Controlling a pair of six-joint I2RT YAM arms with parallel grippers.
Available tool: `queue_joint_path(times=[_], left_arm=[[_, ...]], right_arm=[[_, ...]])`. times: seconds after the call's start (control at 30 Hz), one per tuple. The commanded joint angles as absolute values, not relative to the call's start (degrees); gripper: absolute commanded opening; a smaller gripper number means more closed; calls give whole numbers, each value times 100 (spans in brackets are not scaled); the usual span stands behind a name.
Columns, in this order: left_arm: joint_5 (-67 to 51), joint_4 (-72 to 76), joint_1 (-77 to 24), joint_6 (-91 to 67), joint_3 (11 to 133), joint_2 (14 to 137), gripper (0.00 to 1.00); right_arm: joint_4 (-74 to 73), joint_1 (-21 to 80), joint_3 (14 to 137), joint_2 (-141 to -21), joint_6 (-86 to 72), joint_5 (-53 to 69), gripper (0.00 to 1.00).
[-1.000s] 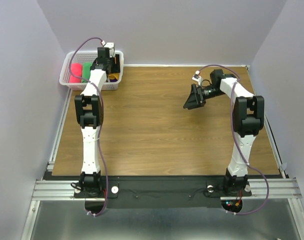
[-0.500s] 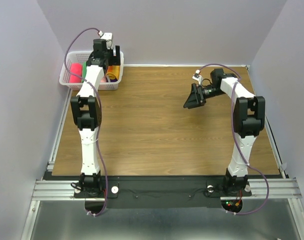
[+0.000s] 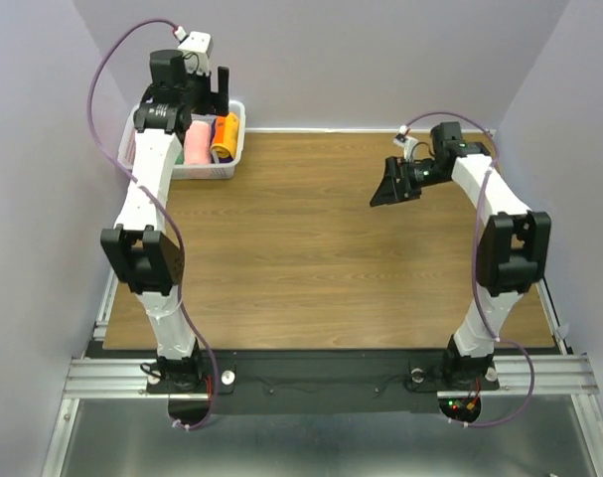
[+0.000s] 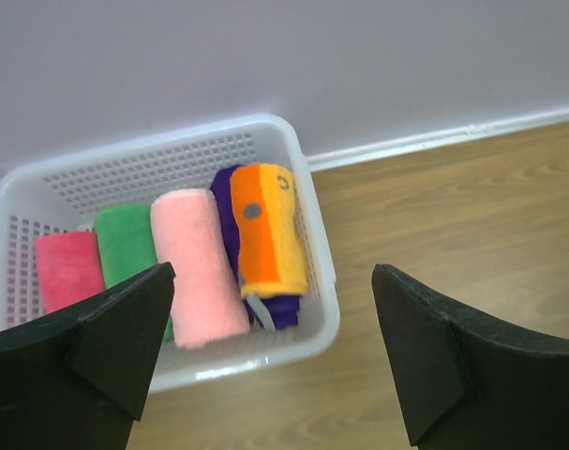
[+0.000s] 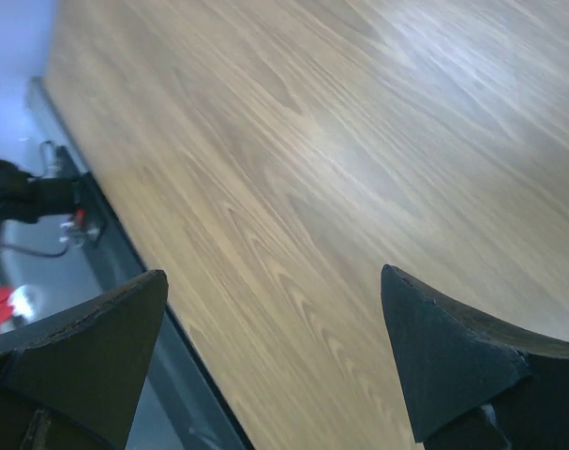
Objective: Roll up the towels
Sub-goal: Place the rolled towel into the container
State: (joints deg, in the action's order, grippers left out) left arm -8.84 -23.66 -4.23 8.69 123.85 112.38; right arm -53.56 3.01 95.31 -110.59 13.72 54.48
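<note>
Several rolled towels lie side by side in a white basket (image 4: 323, 323): hot-pink (image 4: 67, 270), green (image 4: 127, 244), pale pink (image 4: 196, 267), purple (image 4: 282, 310) and orange (image 4: 268, 230) resting on the purple one. My left gripper (image 4: 273, 269) hangs open above the basket's near side with nothing between its fingers. From the top view the left gripper (image 3: 218, 91) is raised over the basket (image 3: 210, 173), where the pale pink roll (image 3: 197, 145) and the orange roll (image 3: 225, 135) show. My right gripper (image 3: 389, 185) is open and empty over bare table (image 5: 359, 141).
The basket stands in the table's far left corner against the back wall (image 4: 265, 56). The wooden table (image 3: 311, 248) spreads between the arms. In the right wrist view the table's edge and a metal rail (image 5: 87, 225) run along the left.
My left arm has lifted up and back out of the basket, leaving the orange roll lying there. The right arm's elbow swung outward; its gripper barely shifted.
</note>
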Motion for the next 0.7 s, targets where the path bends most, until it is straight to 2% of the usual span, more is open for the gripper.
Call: queue_joint_path(times=[0.0,0.17,0.27,0.33,0.5,0.67], left_arm=[[-1072,-2909,-483,1116,11472,10181,99],[-1221,-2734,-562,1274,9926,9160,99],[-1266,-2471,-825,1309,8488,8562,99],[-811,-2138,-1184,1353,7608,8123,99],[-1027,-1767,-1503,1178,6454,7472,99],[-1151,-1530,-1547,967,5951,7207,99]], right_arm=[[-4282,264,8992,-9898,345,4151,100],[-3824,272,8096,-9212,-218,2860,100],[-3481,272,7271,-8773,-404,2558,100],[-3280,281,6666,-8465,-352,2540,100],[-2989,343,5705,-7797,-80,2347,100],[-2927,439,5248,-7305,-53,2224,100]])
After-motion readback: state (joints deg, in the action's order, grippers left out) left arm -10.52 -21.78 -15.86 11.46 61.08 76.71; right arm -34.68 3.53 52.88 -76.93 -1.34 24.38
